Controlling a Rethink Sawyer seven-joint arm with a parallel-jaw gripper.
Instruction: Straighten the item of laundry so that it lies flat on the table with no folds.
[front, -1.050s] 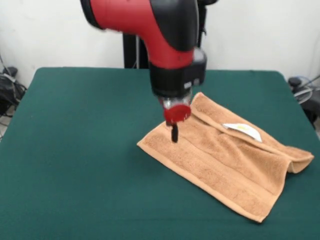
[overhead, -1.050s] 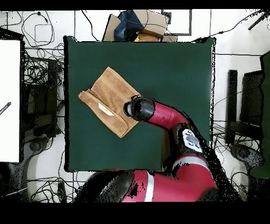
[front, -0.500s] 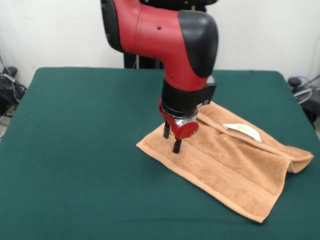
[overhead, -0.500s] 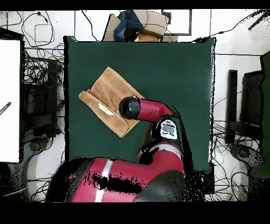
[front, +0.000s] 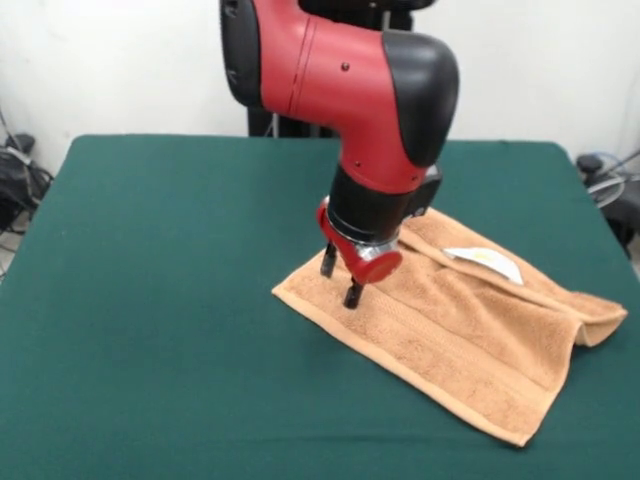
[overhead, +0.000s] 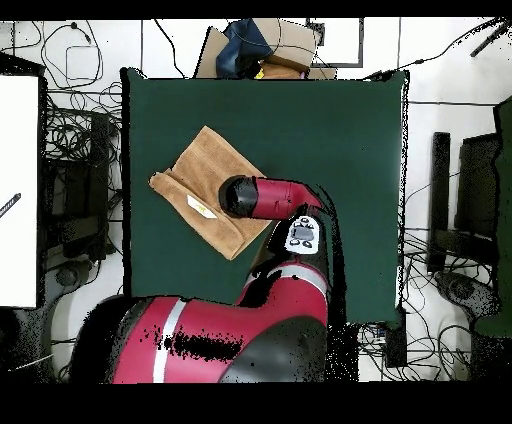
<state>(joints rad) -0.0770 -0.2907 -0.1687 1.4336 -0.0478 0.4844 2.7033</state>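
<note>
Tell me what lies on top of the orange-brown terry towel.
A small white label lies on the orange-brown terry towel, and the open gripper is over its corner. The arm hides part.

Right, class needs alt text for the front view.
A red and black robot arm lowers its open gripper onto the left corner of a folded orange-brown towel lying on a green table, white label showing.

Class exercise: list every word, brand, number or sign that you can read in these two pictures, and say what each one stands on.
No text can be read in either view.
White label on the towel: shows a yellowish mark, but any print is too small and blurred to read.
Grey panel on the robot arm: dark marks, not legible.
The gripper and the table bear no visible writing.
</note>
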